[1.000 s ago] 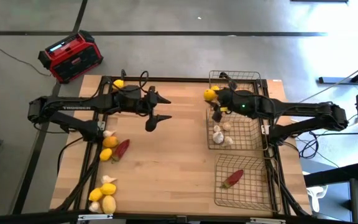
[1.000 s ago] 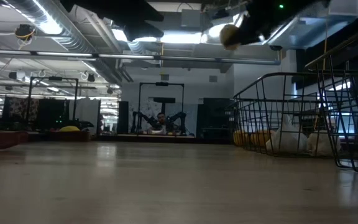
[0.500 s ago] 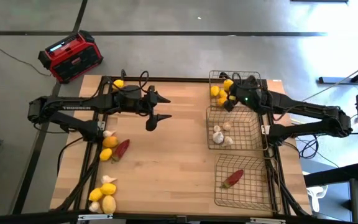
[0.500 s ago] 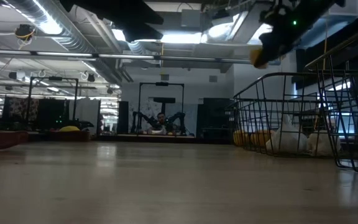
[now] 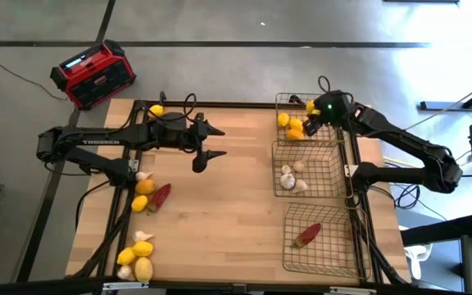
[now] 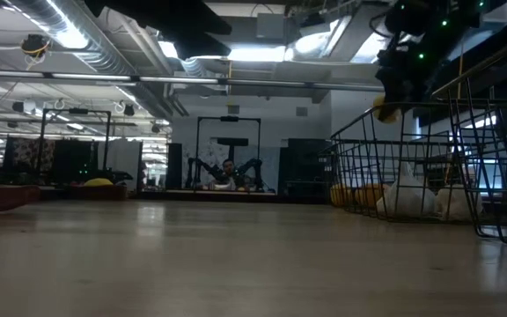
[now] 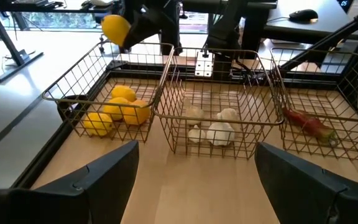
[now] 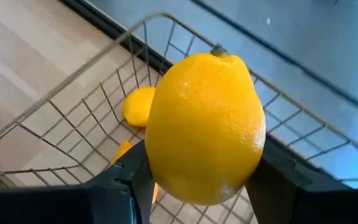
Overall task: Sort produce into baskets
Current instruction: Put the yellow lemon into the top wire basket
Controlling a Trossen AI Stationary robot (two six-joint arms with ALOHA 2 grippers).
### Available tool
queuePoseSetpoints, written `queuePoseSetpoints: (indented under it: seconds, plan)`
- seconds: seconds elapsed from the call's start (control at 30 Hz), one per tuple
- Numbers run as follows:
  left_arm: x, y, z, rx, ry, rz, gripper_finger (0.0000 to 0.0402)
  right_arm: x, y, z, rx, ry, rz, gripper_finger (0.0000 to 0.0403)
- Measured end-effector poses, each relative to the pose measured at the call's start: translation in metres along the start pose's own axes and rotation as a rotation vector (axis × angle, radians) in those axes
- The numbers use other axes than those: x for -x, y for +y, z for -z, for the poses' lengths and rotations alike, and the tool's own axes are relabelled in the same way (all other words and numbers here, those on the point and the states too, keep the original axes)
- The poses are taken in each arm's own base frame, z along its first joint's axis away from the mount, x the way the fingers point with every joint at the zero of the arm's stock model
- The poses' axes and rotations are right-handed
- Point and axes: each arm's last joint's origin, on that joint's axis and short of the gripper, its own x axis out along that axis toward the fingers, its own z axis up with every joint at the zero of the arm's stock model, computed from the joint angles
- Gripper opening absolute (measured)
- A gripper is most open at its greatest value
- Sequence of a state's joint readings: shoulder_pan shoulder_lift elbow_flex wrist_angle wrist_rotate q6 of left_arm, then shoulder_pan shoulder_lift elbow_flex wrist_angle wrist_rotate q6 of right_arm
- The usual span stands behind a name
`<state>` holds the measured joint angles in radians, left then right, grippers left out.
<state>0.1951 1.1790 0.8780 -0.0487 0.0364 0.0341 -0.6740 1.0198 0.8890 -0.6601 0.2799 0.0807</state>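
My right gripper (image 5: 310, 106) is shut on a yellow lemon (image 8: 204, 127) above the far wire basket (image 5: 328, 139), which holds two or three lemons (image 5: 289, 124). The middle basket (image 5: 322, 182) holds white garlic bulbs (image 5: 292, 177). The near basket (image 5: 338, 246) holds a dark red chili (image 5: 307, 235). My left gripper (image 5: 206, 144) hangs open and empty over the table's far middle. Loose lemons (image 5: 142, 195), garlic and a chili (image 5: 161, 195) lie along the table's left edge. My right gripper pinches the lemon's two opposite sides (image 8: 157, 155) between its two fingers (image 8: 128, 180). The lemon's pointed stem end (image 8: 218, 51) points away from the wrist. The fingers slant down from the table's right. The lemon is lifted clear above the far basket's rim (image 6: 394, 107).
A red-and-black radio (image 5: 93, 74) stands on the floor beyond the table's far left corner. One lemon (image 5: 156, 110) lies at the far left by my left arm. More lemons and garlic (image 5: 138, 258) lie at the near left corner. Bare wood lies between the piles and the baskets.
My right gripper has carried the lemon toward the table's far right. It has gone from beside the middle basket's far left corner to over the far basket. It has also gone down, nearer that basket's rim. It has stayed shut on the lemon.
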Motion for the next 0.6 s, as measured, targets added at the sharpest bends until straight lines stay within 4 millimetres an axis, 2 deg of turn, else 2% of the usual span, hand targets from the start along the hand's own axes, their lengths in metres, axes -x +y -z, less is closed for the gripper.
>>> queuePoseSetpoints:
  seconds: [0.3, 0.6]
  plan:
    - [-0.001, 0.0, 0.001, -0.003, 0.005, 0.0, 0.0318, -0.035, -0.021, 0.0, -0.153, 0.124, -0.026, 0.0193]
    - [-0.015, 0.0, 0.009, -0.014, 0.053, 0.002, 0.0318, -0.074, -0.033, 0.003, -0.244, 0.215, -0.008, 0.0193]
